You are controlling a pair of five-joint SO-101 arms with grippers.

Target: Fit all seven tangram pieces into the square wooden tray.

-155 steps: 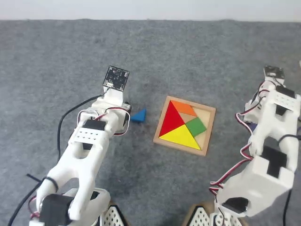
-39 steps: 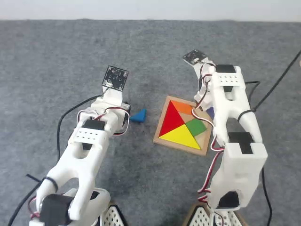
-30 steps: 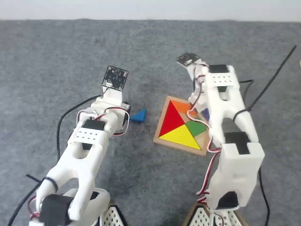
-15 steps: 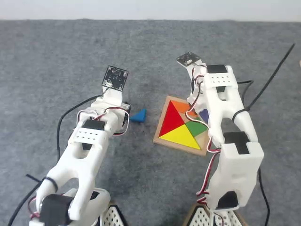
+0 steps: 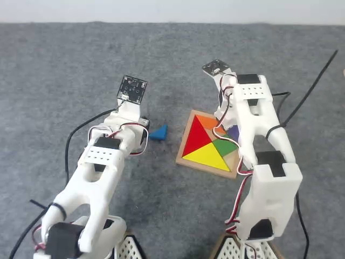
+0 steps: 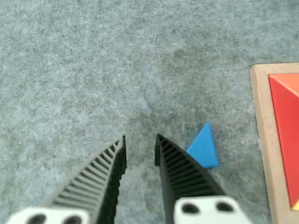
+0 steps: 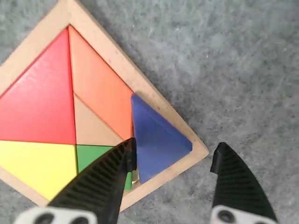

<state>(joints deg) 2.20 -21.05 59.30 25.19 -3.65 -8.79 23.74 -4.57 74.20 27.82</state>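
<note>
Gently now: your right gripper [image 7: 175, 149] stands partly open and empty, straddling the indigo wooden triangle [image 7: 156, 140]. That piece lies in the square wooden tray's [image 7: 117, 63] corner, one tip seemingly riding the rim. Nudge it inward until flat.

Your counter [image 5: 64, 65] is covered edge to edge in grey, felt-like matting. Right of centre on it lies the square wooden tray [image 5: 205, 169], turned slightly askew to the far edge. To the tray's left, near it but not touching, a small blue triangle [image 5: 159, 133] lies flat on the matting, with a strip of bare grey between them.
</note>
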